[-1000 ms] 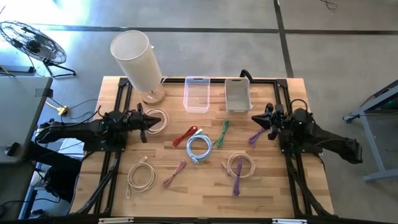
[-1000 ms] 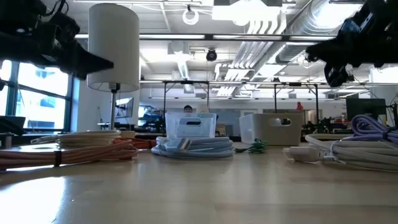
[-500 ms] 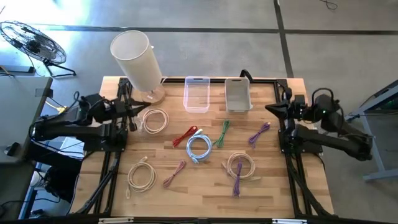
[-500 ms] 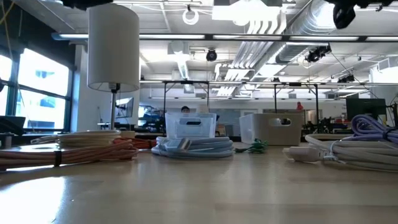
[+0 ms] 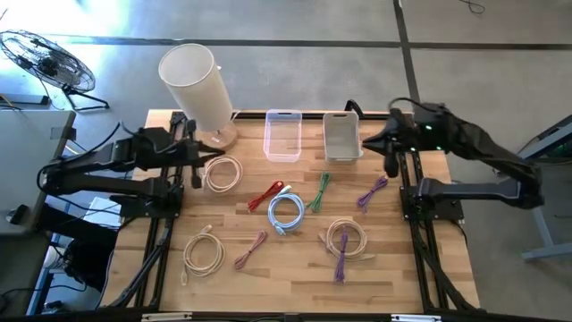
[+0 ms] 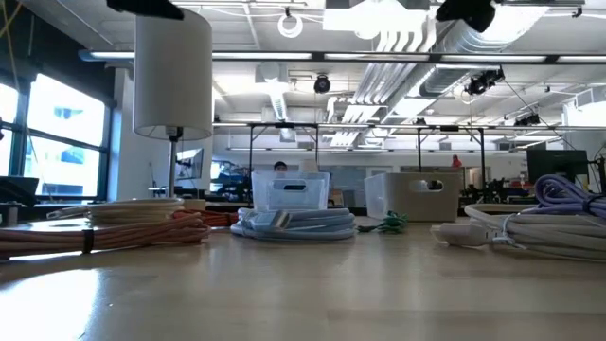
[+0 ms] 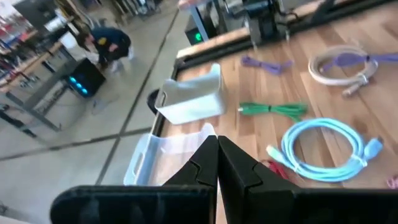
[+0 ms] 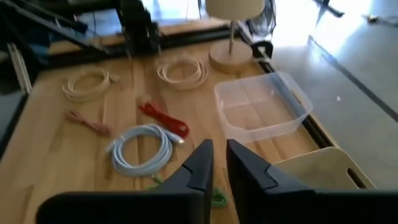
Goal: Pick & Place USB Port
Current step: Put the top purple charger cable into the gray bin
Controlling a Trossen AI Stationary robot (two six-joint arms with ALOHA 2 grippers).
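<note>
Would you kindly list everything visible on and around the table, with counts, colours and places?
Lamp: one, white shade, wooden base, back left corner.
Clear bin: one, transparent, back centre.
Grey bin: one, pale grey, right of the clear bin.
Cream cable coils: three; back left, front left, front right.
Light blue cable: one, coiled, centre.
Red cable: one, left of the blue coil.
Green cable: one, right of the blue coil.
Purple cables: two; right side, on the front right coil.
Pink cable: one, front centre.
Fan: one, black, floor beyond the back left corner.
Left pincer: shut, near the lamp base.
Right pincer: slightly parted, beside the grey bin.
</note>
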